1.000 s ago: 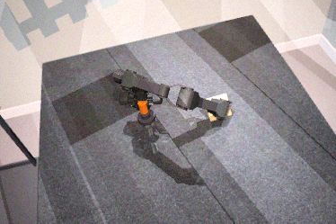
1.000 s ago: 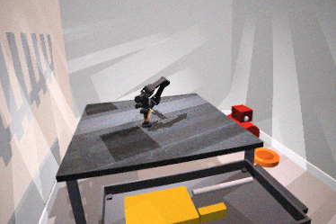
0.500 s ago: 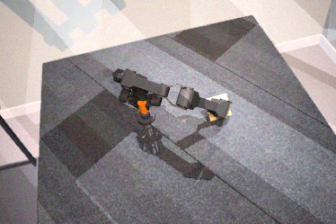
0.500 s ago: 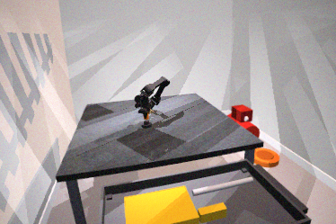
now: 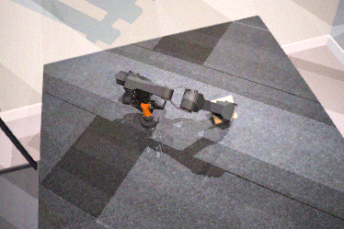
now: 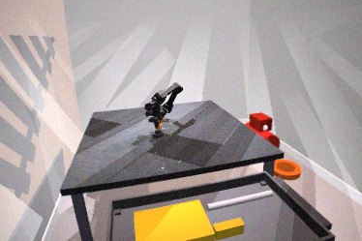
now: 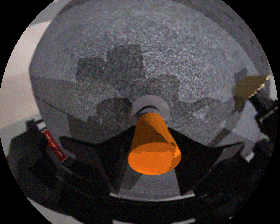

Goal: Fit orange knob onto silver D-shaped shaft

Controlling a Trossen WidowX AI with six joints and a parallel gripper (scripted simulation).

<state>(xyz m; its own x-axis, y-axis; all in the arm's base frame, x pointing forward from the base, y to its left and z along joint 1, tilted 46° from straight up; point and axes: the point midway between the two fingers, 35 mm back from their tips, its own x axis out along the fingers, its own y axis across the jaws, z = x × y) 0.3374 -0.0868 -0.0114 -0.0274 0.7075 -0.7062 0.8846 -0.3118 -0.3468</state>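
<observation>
The orange knob point(image 5: 145, 109) point(image 6: 158, 126) point(image 7: 154, 158) is upright or nearly so, with its wide end up toward the wrist camera. My gripper point(image 5: 145, 105) point(image 6: 157, 121) point(image 7: 150, 129) is shut on it, with a dark finger on each side. The round dark-grey pedestal point(image 5: 149, 123) point(image 6: 158, 135) point(image 7: 162, 103) is directly below the knob's narrow lower end. A dark ring shows on the pedestal just past that end in the wrist view. The silver shaft and the hole are hidden, and I cannot tell whether the knob is seated or slightly above.
The dark table point(image 5: 166, 183) point(image 6: 111, 159) carries the arm and strong shadows. A pale yellow piece point(image 5: 216, 119) point(image 7: 251, 88) lies by the arm's base. Beyond the table are a tray with a yellow block point(image 6: 169, 222), a white rod point(image 6: 239, 199), a red object point(image 6: 260, 121) and an orange ring point(image 6: 287, 175).
</observation>
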